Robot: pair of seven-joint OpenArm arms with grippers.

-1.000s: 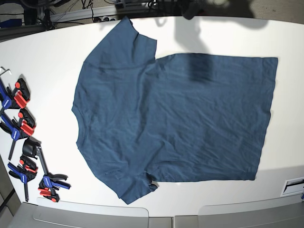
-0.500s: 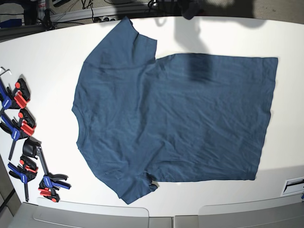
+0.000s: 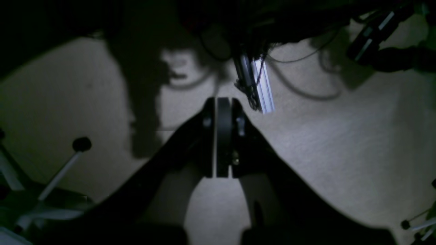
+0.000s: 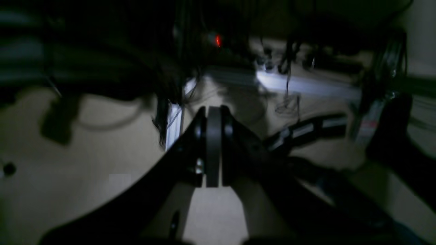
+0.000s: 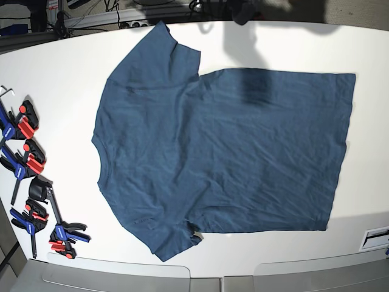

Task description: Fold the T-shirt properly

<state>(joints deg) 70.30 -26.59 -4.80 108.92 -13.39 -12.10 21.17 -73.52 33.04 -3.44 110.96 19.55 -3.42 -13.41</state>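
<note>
- Left wrist view: left gripper (image 3: 223, 139) pressed fully closed, pads flat together, nothing between them; pointed at a dim floor with cables, well away from the cloth.
- Right wrist view: right gripper (image 4: 214, 146) likewise clamped together and empty, facing dark clutter, cables and a small red light; picture blurred.
- Base view: neither arm visible over the table (image 5: 67, 67); only shadows falling near the far edge.
- T-shirt (image 5: 219, 152) spread flat on the white table, neck toward the view's left, hem toward the right, one sleeve toward the far edge, the other toward the near edge, near sleeve tip slightly curled.
- Clamps (image 5: 27, 158) lying in a row at the table's left edge, apart from the cloth.
- Judged stage: folding not yet begun; first reach to the garment pending.
- Good practice for that reach: open both claws before descent, pinch matching points on one long side, such as shoulder and hem corner, lift together, keep fabric taut to avoid dragging wrinkles.
- No brand, label or readable writing discernible; neck label not made out.
</note>
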